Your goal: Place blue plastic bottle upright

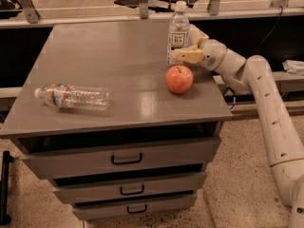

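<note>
- Just the one camera view here, looking down at a grey drawer cabinet [114, 51] from the front.
- The blue plastic bottle [178, 30] is standing upright on the cabinet top, back toward the right rear corner, white cap on top and label facing the camera.
- The gripper [183, 44] comes in from the right and sits around the bottle's lower half. One tan finger [189, 56] lies across the front of the bottle near its base, and the other is tucked in by its right side. Looks to me like the fingers are open around the bottle, not holding it.
- The white arm [268, 103] runs from the gripper off to the right and bends down toward the floor at the right edge.
- A red apple [179, 79] sits just in front of the bottle, close but not touching it as far as I can tell.
- A longer clear bottle [73, 97] with a red-and-blue label lies on its side near the front left edge, well apart from everything else.
- Three drawers [127, 158] with dark handles are stacked below the top.
</note>
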`<state>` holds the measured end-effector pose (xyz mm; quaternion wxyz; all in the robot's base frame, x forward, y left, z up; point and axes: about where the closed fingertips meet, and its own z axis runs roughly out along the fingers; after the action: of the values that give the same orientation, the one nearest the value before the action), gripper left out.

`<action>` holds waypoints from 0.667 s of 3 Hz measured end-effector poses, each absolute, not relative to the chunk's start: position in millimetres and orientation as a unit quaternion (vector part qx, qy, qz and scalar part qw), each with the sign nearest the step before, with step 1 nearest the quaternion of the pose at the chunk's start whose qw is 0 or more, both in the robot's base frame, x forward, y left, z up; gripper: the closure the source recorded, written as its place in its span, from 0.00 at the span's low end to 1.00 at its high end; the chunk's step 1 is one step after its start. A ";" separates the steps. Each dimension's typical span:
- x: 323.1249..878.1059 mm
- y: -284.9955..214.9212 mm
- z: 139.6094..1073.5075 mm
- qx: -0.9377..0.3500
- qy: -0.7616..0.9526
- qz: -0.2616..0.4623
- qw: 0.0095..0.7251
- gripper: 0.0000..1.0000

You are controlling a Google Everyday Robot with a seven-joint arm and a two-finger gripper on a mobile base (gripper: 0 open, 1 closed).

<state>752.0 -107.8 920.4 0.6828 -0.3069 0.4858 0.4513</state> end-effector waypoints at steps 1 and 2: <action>748.8 -122.3 931.6 -0.314 0.504 0.429 0.681 0.00; 741.8 -157.5 962.7 -0.332 0.543 0.378 0.672 0.00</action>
<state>741.8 -157.5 962.7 0.6723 -0.3325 0.5427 0.3781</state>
